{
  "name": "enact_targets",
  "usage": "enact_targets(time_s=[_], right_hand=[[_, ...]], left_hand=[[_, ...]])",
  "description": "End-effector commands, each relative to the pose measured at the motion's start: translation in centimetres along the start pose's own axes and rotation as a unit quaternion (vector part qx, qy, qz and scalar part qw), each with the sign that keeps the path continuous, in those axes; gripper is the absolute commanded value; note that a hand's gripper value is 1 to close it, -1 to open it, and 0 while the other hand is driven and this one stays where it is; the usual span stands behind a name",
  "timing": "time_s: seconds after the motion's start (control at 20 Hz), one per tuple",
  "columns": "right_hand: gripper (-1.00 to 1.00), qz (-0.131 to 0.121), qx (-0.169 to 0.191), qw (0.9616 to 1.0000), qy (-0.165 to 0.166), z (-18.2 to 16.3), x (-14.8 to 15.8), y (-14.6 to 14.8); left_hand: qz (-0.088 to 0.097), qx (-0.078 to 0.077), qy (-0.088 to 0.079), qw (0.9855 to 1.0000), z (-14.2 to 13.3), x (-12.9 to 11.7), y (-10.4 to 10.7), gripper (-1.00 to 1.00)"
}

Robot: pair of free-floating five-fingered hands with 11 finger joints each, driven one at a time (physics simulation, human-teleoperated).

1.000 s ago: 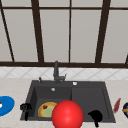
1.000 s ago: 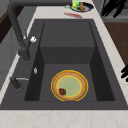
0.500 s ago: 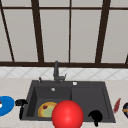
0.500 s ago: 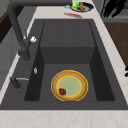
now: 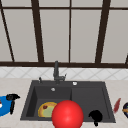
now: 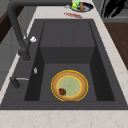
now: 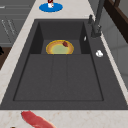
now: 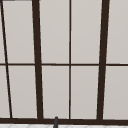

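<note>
the round blue plate [image 5: 3,108] lies just beside the left robot hand [image 5: 11,98]; its fingers' state can't be told. the right robot hand [image 5: 95,116] hovers at the dark sink's [image 5: 87,97] front rim.

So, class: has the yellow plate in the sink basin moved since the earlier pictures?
No. The yellow plate sits in the same spot of the sink basin, below the faucet.

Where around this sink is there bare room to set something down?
The shallow right half of the sink is bare, between the deep basin and the right rim. The counter strip along the sink's front edge is free. Crowded: the deep basin holds the yellow plate; the red strip and blue plate take the ends.
</note>
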Motion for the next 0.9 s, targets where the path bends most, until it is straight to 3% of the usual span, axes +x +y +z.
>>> enact_targets(time_s=[0.0,0.3,0.85], right_hand=[[0.00,0.000,0.000,1.0000,0.000,0.0,0.0,0.0],[0.00,0.000,0.000,1.0000,0.000,0.0,0.0,0.0],[0.00,0.000,0.000,1.0000,0.000,0.0,0.0,0.0]], left_hand=[[0.012,0.018,-0.015,0.9997,2.3,0.1,1.5,-1.00],[0.024,0.014,-0.013,0.9995,6.2,-0.6,3.5,-1.00],[0.032,0.024,-0.022,0.9990,13.6,-2.7,4.2,-1.00]])
